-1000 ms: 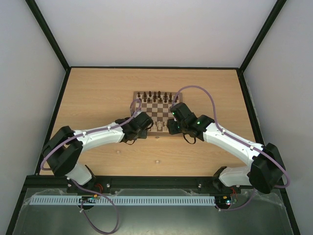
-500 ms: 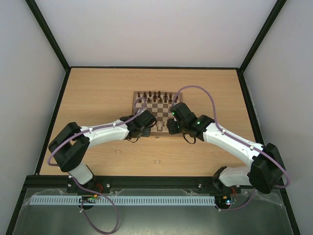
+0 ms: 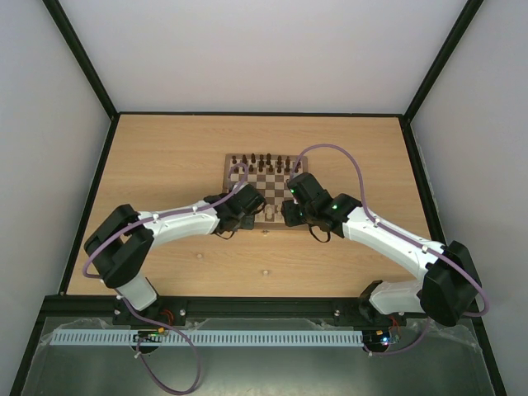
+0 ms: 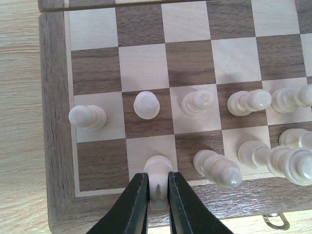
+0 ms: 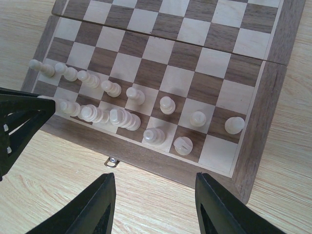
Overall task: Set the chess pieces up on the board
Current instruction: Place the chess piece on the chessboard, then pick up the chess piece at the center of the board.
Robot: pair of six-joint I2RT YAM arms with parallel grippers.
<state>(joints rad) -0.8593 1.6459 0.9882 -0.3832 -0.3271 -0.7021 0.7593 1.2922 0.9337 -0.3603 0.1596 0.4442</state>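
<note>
The board [image 3: 266, 183] lies mid-table, with dark pieces along its far rows. In the left wrist view my left gripper [image 4: 158, 187] is shut on a pale cream piece [image 4: 158, 176] that stands on the light square second from the left in the board's [image 4: 53, 122] near row. Other cream pieces, such as a pawn [image 4: 146, 104], fill the two near rows. My right gripper [image 5: 155, 204] is open and empty over the table just off the board's [image 5: 253, 122] near edge. The near-right corner square holds no piece; a cream piece [image 5: 184, 145] stands beside it.
Two small loose cream pieces lie on the table in front of the board, one [image 3: 198, 256] to the left and one [image 3: 265, 272] nearer the middle. A metal clasp [image 5: 112, 161] sticks out from the board's near edge. The left gripper's black body [image 5: 19, 122] shows at the right wrist view's left edge.
My left arm has shifted slightly to the right, keeping its gripper at the board's near-left corner. The right arm has barely moved.
</note>
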